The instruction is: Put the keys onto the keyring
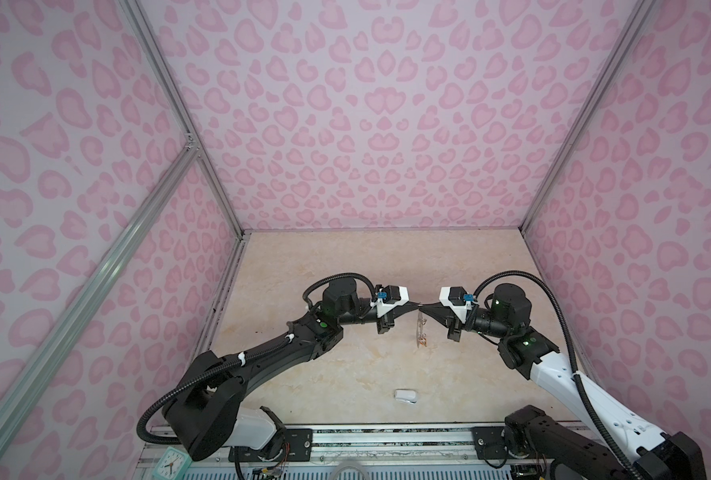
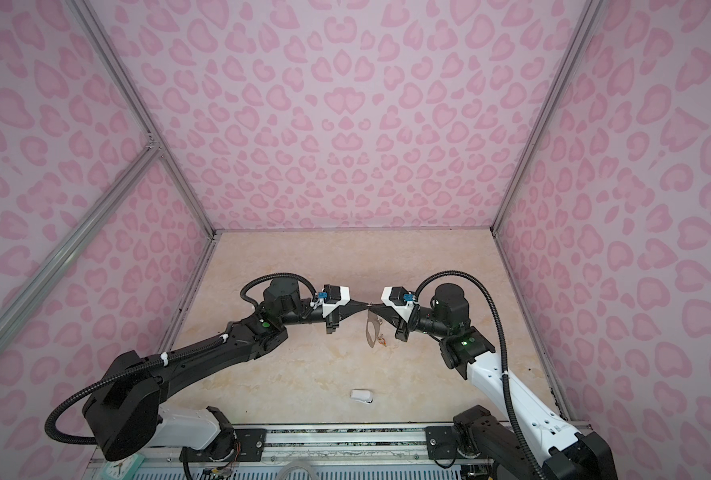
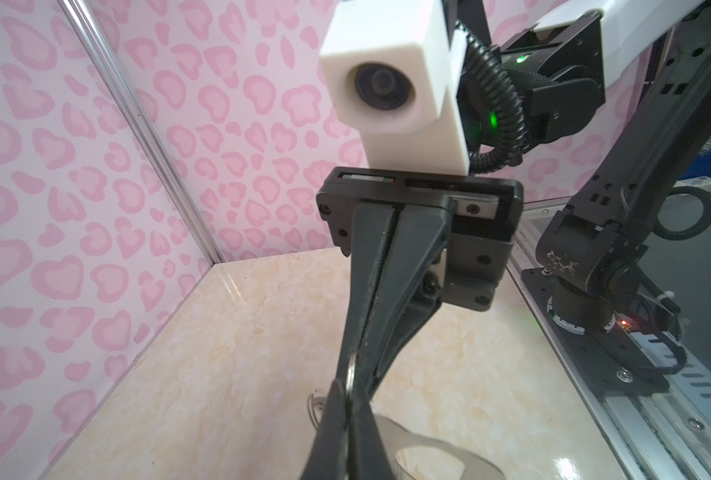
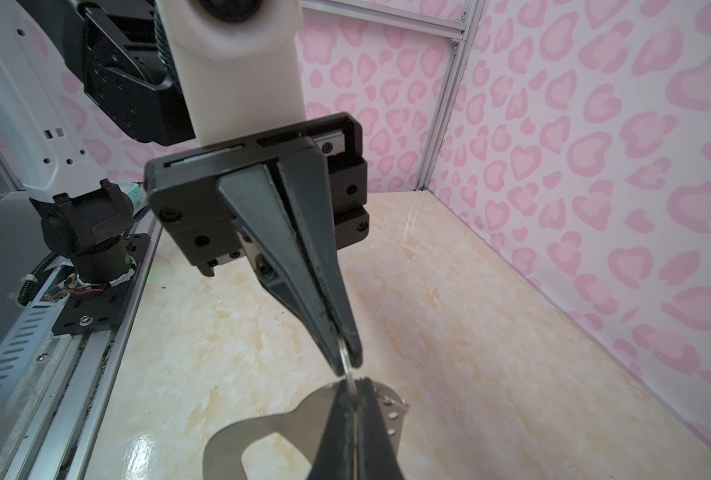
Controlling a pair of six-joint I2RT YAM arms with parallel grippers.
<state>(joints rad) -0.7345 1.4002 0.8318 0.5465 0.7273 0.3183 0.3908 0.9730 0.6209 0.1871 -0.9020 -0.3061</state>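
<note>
While left fingers (image 1: 412, 308) and right fingers (image 1: 432, 310) pinch a wire ring (image 4: 346, 362) tip to tip, the keyring (image 4: 287, 419) hangs lengthwise beneath them, above the tabletop (image 1: 345, 374).

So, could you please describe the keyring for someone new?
Above the beige table, find where the left gripper and right gripper meet tip to tip. The keyring hangs below them: a flat grey plate with an oval cut-out, unlike the small white object nearer the front.
</note>
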